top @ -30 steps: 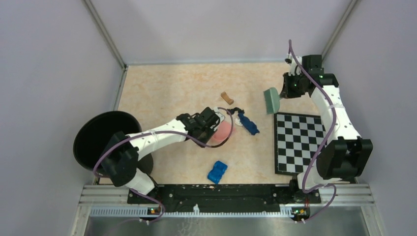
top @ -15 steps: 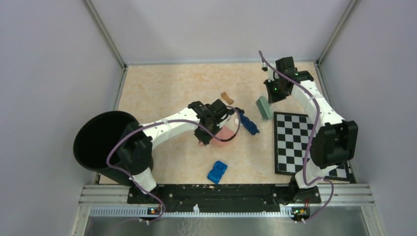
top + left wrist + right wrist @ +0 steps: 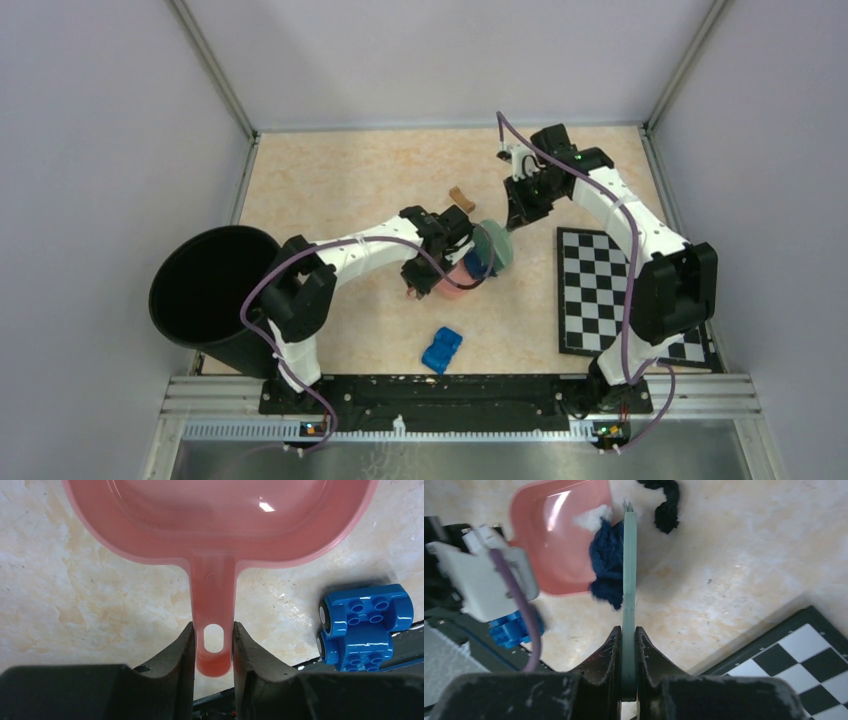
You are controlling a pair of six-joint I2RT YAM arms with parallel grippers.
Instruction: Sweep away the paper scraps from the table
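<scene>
Right pincer (image 3: pixel 628 631), clamped on brush (image 3: pixel 629 555), has swung to blue scrap (image 3: pixel 606 565) at dustpan (image 3: pixel 554 540)

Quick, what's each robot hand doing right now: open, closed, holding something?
Left gripper: closed on the dustpan handle.
Right gripper: closed on the green brush.

Plain lilac walls (image 3: pixel 440 55) close me in on three sides. Grey metal posts (image 3: pixel 212 68) slant from the frame's upper corners.
</scene>
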